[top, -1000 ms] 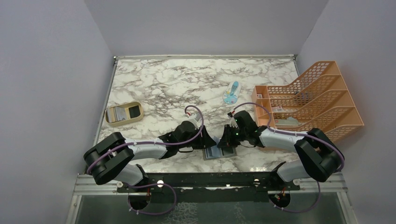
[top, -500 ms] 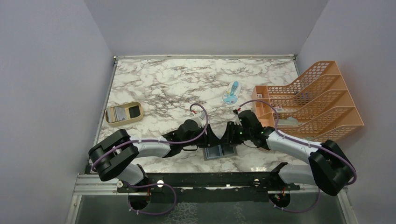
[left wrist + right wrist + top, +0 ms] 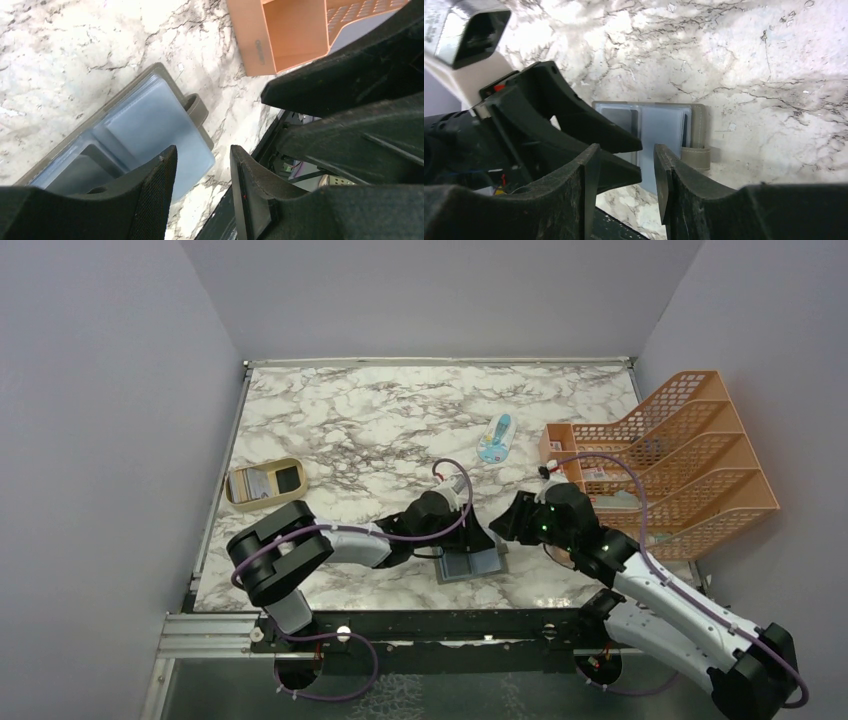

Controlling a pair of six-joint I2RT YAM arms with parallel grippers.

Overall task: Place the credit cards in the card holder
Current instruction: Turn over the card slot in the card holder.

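Observation:
The card holder (image 3: 458, 568) lies open and flat near the table's front edge, grey with pale blue-grey pockets (image 3: 619, 117) and a tab clasp (image 3: 197, 107). One pale plastic pocket page rests on its right half, within the near edge (image 3: 165, 130). The credit cards (image 3: 250, 483) lie in the tan tray. My left gripper (image 3: 483, 538) hovers low at the holder's far edge, open and empty (image 3: 200, 150). My right gripper (image 3: 503, 523) stands just right of it, open with nothing between its fingers (image 3: 625, 149).
A tan rounded tray (image 3: 266, 502) sits at the left edge. A light blue-and-white packet (image 3: 495, 439) lies mid-table. The orange mesh file rack (image 3: 660, 455) fills the right side, close behind the right arm. The black rail runs along the front edge just below the holder.
My right gripper has opened and pulled back to the right, leaving the pocket page on the holder. My left gripper has slid right, over the holder's far edge.

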